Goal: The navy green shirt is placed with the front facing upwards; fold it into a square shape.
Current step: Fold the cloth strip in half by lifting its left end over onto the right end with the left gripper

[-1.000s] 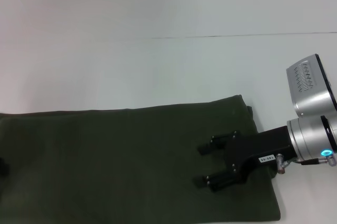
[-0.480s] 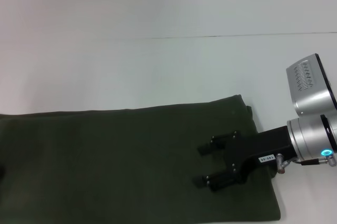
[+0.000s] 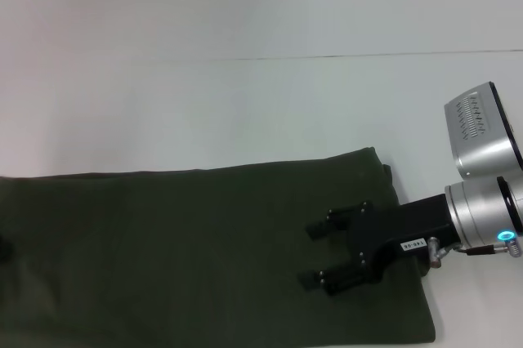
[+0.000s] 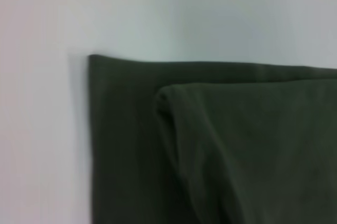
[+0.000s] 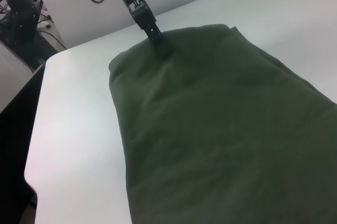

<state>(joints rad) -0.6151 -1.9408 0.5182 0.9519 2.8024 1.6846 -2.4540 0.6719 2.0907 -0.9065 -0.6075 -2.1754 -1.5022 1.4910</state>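
Head view: navy green shirt (image 3: 188, 254) spread flat on the white table (image 3: 245, 111), already folded into a long dark olive band. Long axis running left to right across the near part of the table, left end passing out of view, right end stopping just short of the right arm's silver wrist housing. Far edge straight, rising slightly toward the right corner; a thin second layer of cloth peeking out along that right edge. No lettering, collar or tag showing on the upper face, so which end is the neck cannot be told. Right gripper (image 3: 315, 253) reaching in from the right, low over the shirt's right end, black fingers (image 3: 320, 225) spread well apart and pointing left along the cloth, nothing between them; contact with the fabric cannot be told. Only a dark sliver at the left edge, too little to identify.

Left wrist view: one squared corner of the shirt (image 4: 210, 150) lying on the pale table (image 4: 37, 129), a second layer folded over it with a rounded, slightly lifted edge set back from the corner. Own fingers not shown.

Right wrist view: shirt (image 5: 221, 134) filling most of the view, lightly rumpled, far end rounded off. Left gripper (image 5: 157, 42) coming down on a slim black arm, tip at the cloth of that far end; open or pinching cannot be told. Table edge (image 5: 42, 108) beside the shirt, dark equipment and cables beyond it.
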